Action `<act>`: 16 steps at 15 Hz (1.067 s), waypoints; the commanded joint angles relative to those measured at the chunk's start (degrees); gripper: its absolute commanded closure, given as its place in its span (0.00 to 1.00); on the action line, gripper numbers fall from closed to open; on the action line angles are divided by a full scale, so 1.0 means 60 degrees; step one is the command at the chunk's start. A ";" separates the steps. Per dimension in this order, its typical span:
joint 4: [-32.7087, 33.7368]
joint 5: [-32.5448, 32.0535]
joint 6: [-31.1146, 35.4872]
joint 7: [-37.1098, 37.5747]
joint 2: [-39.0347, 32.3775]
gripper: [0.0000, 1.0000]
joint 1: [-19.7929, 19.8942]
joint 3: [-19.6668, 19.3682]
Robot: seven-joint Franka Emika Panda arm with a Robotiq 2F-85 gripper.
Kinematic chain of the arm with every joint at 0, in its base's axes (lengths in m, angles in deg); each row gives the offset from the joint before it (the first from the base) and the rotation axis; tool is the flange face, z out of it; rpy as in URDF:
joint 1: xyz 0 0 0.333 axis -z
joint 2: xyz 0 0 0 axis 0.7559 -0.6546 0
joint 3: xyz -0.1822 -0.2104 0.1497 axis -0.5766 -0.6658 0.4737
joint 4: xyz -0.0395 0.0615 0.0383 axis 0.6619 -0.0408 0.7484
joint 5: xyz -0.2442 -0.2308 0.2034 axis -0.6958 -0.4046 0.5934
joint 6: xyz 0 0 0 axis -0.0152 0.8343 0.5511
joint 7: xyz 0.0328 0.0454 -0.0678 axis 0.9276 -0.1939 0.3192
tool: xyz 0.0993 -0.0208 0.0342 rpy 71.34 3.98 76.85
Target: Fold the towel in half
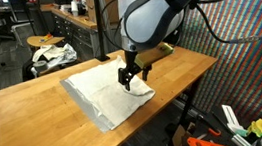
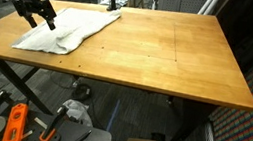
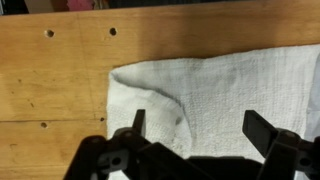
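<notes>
Wrist view puts your gripper [image 3: 195, 125] at the bottom of the frame, jaws spread wide, gripping nothing, fingers straddling a turned-over corner of the towel [image 3: 225, 85]. Contact with the cloth is unclear. The towel lies rumpled on the wooden table [image 3: 50, 75]; in an exterior view a cloth bundle [image 1: 53, 56] sits upper left, off the table.

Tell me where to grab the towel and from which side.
Grip the towel at its folded-over corner, coming straight down: the rest lies flat on the table, while that raised fold seems to give the open gripper an edge to pinch.
</notes>
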 commanded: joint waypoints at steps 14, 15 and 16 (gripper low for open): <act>0.2213 0.1168 0.0367 0.0041 -0.2418 0.00 -0.0288 -0.0265; 0.2336 0.1138 0.0328 0.0039 -0.2579 0.00 -0.0287 -0.0330; 0.2418 0.1124 0.0377 0.0053 -0.2719 0.00 -0.0286 -0.0397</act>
